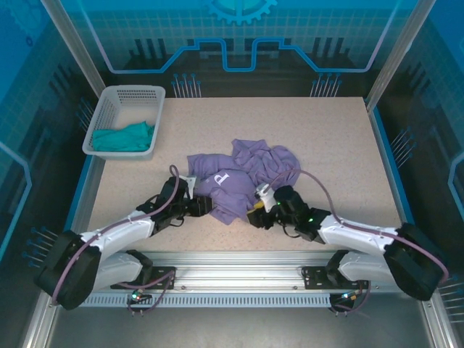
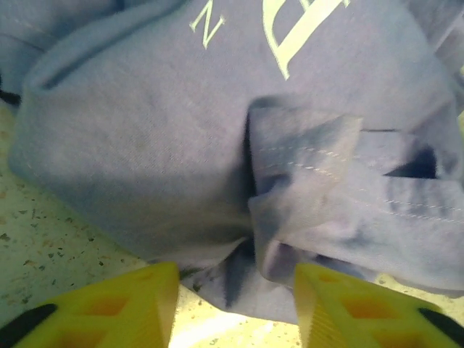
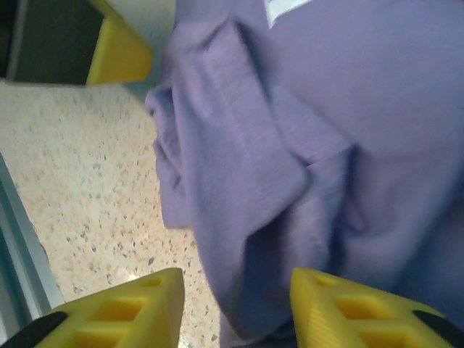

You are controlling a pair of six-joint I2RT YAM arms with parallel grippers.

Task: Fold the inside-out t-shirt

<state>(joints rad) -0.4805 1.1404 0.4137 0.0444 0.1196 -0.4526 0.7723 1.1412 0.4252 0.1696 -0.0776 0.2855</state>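
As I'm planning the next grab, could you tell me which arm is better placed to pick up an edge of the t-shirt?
Probably the left: the left gripper stands open with a stitched hem of the t-shirt just ahead. The right gripper, also open, faces plain bunched cloth.

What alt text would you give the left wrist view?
A crumpled lavender t-shirt with white print at the top lies on a speckled table, a stitched hem bunched at its middle. At the bottom edge, the left gripper is open, its yellow fingers flanking the shirt's near edge without clamping it.
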